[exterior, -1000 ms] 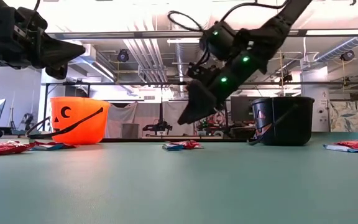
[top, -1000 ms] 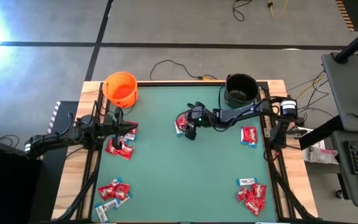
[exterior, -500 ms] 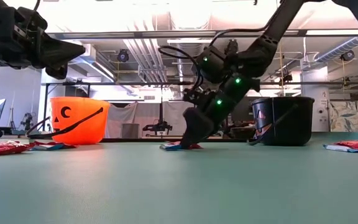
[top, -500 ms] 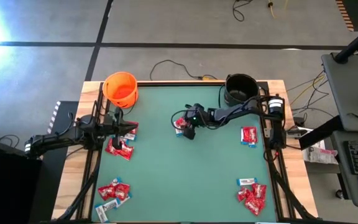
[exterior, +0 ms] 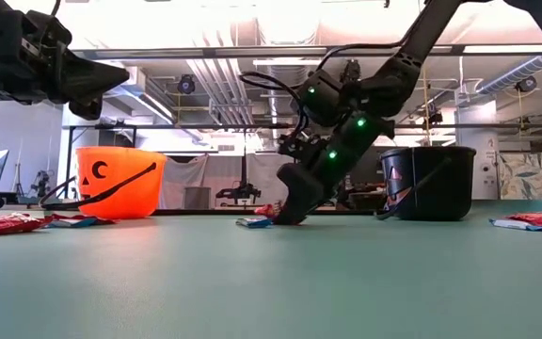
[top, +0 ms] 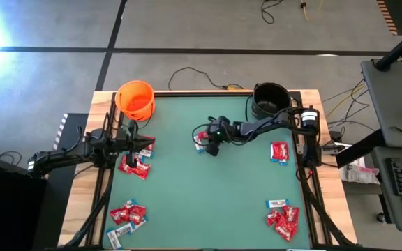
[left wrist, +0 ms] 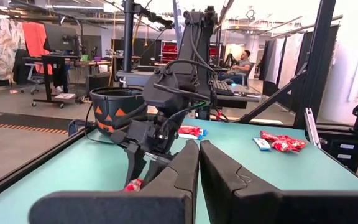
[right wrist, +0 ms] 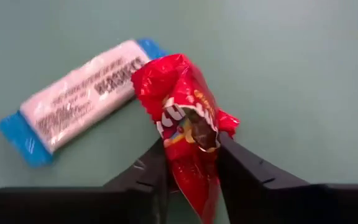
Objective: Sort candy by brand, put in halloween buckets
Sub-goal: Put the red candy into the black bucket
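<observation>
Mid-table, my right gripper (top: 205, 144) is down at the green table top, shut on a crinkly red candy packet (right wrist: 182, 118). A light blue-and-white bar (right wrist: 79, 102) lies flat beside it, also seen as the bar (exterior: 252, 223) in the low view. The orange bucket (top: 135, 100) stands at the far left and the black bucket (top: 271, 100) at the far right. My left gripper (left wrist: 199, 168) waits shut above the left edge, near a candy pile (top: 135, 165). My right gripper pinches the red packet between its two fingers, at the packet's middle (right wrist: 191, 163). The fingers slant down from the table's right side. The packet is crumpled, and its far end (right wrist: 166, 78) sticks out past the fingertips. Whether it is clear of the table I cannot tell.
More candy lies in heaps near the right edge (top: 279, 151), at the near right corner (top: 283, 216) and at the near left corner (top: 126, 216). The middle and near part of the green mat (top: 208, 202) is bare.
My right gripper has come down from above the table onto the two candies mid-table and has taken hold of the red packet. That packet is now crumpled up between the fingers, and the blue bar lies bared beside it.
</observation>
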You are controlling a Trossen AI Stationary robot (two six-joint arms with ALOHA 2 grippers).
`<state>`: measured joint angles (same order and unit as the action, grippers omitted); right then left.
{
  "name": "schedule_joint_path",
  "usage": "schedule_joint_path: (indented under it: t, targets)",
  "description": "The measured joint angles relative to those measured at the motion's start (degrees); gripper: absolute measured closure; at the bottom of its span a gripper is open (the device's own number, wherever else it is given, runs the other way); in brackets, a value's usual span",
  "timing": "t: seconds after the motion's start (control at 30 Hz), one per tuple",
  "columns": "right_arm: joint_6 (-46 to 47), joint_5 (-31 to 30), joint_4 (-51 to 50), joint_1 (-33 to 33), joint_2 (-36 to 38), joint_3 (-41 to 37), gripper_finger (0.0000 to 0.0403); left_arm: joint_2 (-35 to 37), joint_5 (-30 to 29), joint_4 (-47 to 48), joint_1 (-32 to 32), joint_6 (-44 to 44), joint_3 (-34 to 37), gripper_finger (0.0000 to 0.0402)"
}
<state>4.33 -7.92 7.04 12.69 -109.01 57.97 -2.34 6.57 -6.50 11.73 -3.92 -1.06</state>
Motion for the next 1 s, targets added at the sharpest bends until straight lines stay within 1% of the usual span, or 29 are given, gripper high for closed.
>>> schedule_joint_path:
  t: [0.17,0.3,0.43,0.5,0.67,0.87,0.93,1.0]
  targets:
    - [-3.0,0.6,-4.6,0.0,5.2,-0.3,0.0336,0.0,0.0,0.0,0.0,0.0,0.0,0.0402]
    - [-4.4,0.4,-9.6,0.3,12.1,-0.2,0.0358,0.0,0.0,0.1,0.0,0.0,0.0,0.0402]
    - [-4.5,0.0,-16.5,1.6,19.3,-0.2,0.0366,0.0,0.0,0.1,0.0,0.0,0.0,0.0402]
    - [-4.9,-2.1,-19.8,2.7,22.9,-0.1,0.0366,0.0,0.0,0.0,0.0,0.0,0.0,0.0402]
    - [-5.8,-11.3,-27.3,6.4,30.4,-0.1,0.0365,0.0,0.0,0.1,0.0,0.0,0.0,0.0402]
    - [-9.8,-19.2,-34.8,12.6,38.2,-0.1,0.0365,0.0,0.0,0.1,0.0,0.0,0.0,0.0402]
    - [-8.7,-21.8,-37.6,15.3,40.1,-0.1,0.0365,0.0,0.0,0.1,0.0,0.0,0.0,0.0402]
    - [-6.0,-22.3,-41.3,18.1,41.3,0.0,0.0365,0.0,0.0,0.1,0.0,0.0,0.0,0.0402]
